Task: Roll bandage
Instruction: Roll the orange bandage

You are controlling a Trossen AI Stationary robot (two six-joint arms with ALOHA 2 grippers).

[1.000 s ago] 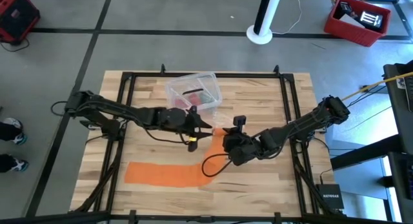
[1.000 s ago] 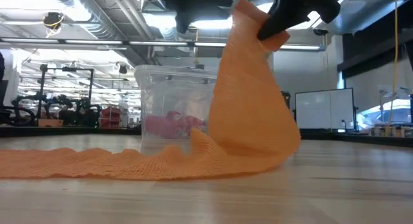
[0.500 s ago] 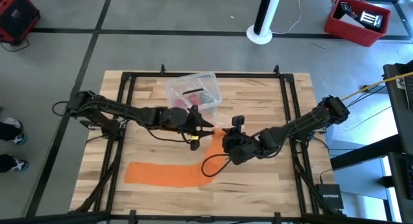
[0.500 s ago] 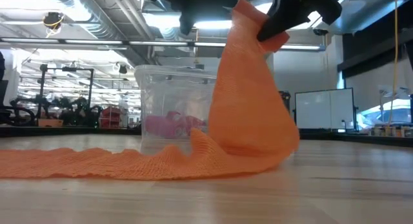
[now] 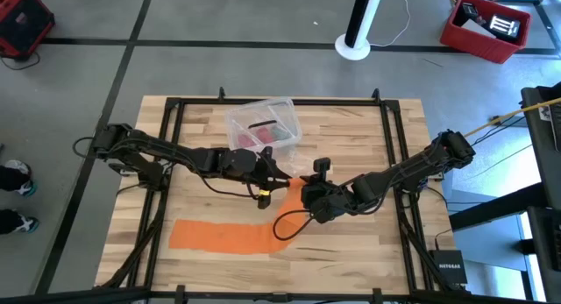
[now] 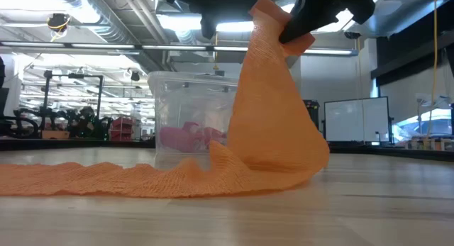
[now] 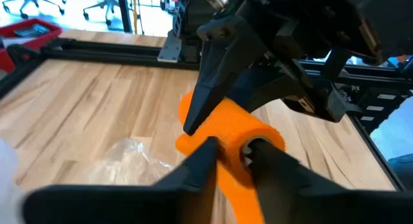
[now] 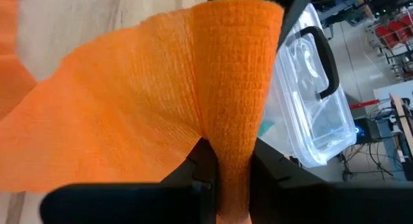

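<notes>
The bandage is a bright orange strip lying flat across the near part of the table. Its right end rises to a small roll held above the table's middle. My right gripper is shut on the roll and shows high in the low view. My left gripper comes from the table's left and meets the roll's other end with its fingers closed in on it. My left gripper has a finger on either side of the roll's near end, coming nearly level from the table's left. The roll is clear of the table. My right gripper pinches one end of the roll between its two fingers, slanting down from the table's right. The roll stands out beyond the fingertips, lifted clear. The unrolled strip hangs slack from it down to the table.
A clear plastic box with red contents stands just beyond the grippers, toward the far edge. A crumpled clear wrapper lies on the wood below my left gripper. A black frame runs around the table.
</notes>
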